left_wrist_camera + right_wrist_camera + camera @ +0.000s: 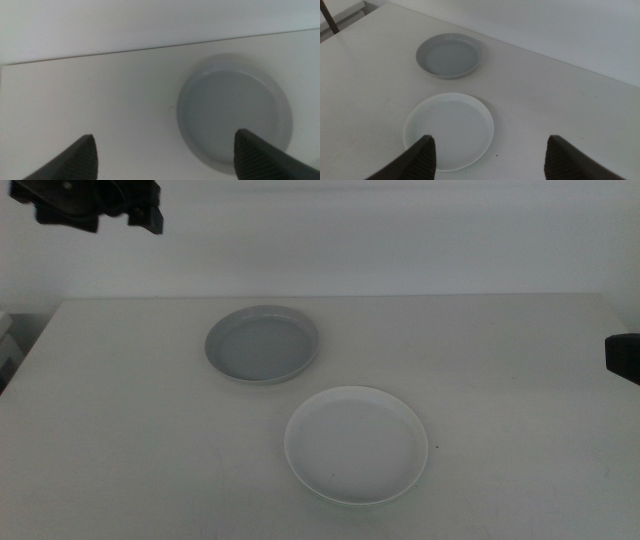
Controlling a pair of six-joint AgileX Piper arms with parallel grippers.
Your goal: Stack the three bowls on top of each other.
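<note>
Only two of the three bowls show clearly at this moment: the grey bowl (262, 344) sits toward the far middle of the white worktop (500, 380), and the white bowl (356, 444) lies nearer and a little to the right, close to the grey one but not touching it. I can't make out the mint green bowl in any view, so I cannot say where it is. The grey and white dishes rest flat and empty.

The left gripper (165, 152) hangs above the worktop with its jaws spread wide, the grey bowl below and partly between them, probably so it can come down over that rim. The right gripper (490, 155) waits at the right side, jaws likewise spread, looking across the white bowl toward the grey one, well clear of both dishes, which leaves room for the left arm.
</note>
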